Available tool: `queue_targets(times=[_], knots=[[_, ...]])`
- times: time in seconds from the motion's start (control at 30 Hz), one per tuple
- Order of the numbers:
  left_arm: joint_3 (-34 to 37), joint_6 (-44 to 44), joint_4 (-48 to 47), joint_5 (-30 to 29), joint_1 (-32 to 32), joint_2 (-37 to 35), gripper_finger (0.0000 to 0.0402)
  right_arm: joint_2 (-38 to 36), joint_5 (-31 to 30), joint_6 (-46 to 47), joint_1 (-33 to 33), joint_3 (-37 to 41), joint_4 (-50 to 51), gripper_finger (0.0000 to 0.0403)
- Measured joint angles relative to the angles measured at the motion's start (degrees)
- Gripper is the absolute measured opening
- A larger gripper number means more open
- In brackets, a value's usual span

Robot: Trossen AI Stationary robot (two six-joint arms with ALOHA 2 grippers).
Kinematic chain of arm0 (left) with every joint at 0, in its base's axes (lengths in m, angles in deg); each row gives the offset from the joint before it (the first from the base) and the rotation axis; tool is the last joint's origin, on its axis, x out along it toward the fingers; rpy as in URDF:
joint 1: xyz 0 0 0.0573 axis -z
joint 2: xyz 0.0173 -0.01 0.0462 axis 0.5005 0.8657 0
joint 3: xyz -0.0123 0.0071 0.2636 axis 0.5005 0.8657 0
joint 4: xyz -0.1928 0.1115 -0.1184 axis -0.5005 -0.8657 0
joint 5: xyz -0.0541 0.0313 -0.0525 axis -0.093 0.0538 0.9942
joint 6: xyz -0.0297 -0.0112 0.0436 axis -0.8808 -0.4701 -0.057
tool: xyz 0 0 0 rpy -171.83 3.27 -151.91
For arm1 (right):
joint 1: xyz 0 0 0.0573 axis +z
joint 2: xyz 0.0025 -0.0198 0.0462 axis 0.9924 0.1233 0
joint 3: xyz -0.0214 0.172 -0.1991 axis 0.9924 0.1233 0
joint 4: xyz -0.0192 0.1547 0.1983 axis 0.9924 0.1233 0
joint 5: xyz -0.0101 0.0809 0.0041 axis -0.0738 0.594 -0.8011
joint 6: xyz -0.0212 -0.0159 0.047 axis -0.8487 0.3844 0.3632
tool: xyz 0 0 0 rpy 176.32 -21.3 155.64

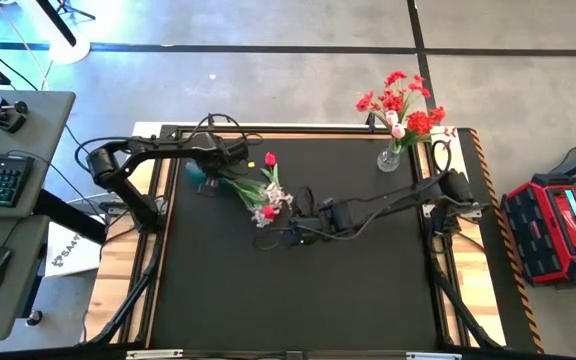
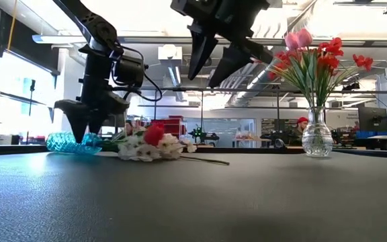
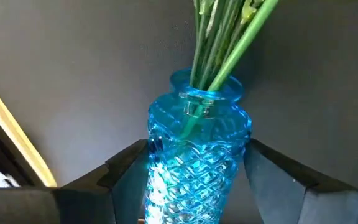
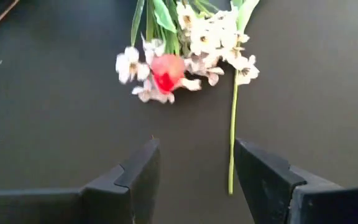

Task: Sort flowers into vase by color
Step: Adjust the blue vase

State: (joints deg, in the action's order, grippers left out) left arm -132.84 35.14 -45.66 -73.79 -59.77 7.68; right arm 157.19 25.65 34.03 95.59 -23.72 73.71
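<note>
A blue cut-glass vase [image 3: 197, 155] lies on its side on the black mat [image 1: 208, 180], its green stems [image 3: 219, 43] sticking out of the mouth toward the table's right. Their heads, white blossoms and a red bud [image 4: 166, 71], rest on the mat [image 1: 268, 205]. Another red bud [image 1: 270, 159] lies just beyond them. My left gripper [image 3: 194, 186] straddles the vase body [image 2: 72, 142]. My right gripper [image 4: 194, 165] is open and hangs in the air [image 2: 213, 57] just right of the flower heads, touching nothing. My left gripper has the blue vase's patterned body [image 3: 160, 174], below the neck, pinched between its two fingers [image 3: 126, 171], one on each side. The fingers come from above, pointing down, and lie across the vase. The vase rests on its side on the mat.
A clear glass vase [image 1: 390, 158] with red sprays and a pink tulip [image 2: 301, 40] stands upright near the table's far right corner. A loose green stem [image 4: 232, 137] lies on the mat before my right gripper. The mat's near half [image 1: 298, 300] is bare.
</note>
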Motion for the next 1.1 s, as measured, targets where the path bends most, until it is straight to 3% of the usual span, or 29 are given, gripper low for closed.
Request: queue_targets(times=[0.3, 0.5, 0.83, 1.1], knots=[[-5.9, -7.1, -3.0, 12.3, -0.8, 0.3, 0.023, 0.0, -2.0, -1.7, -1.2, 0.0, -1.4, 0.019], [-3.4, -6.3, -0.6, 18.9, -0.8, -0.1, 0.0237, -0.1, -1.8, -1.6, -1.2, 0.0, -1.3, 0.019], [0.5, -10.0, 4.0, 20.7, -0.6, -0.2, 0.025, -0.1, 2.4, -1.5, -1.7, 0.0, -1.3, 0.019], [0.5, -12.1, 4.2, 21.3, -0.6, -0.2, 0.0219, -0.1, 2.0, 0.5, -1.8, 0.0, -1.3, 0.019]])
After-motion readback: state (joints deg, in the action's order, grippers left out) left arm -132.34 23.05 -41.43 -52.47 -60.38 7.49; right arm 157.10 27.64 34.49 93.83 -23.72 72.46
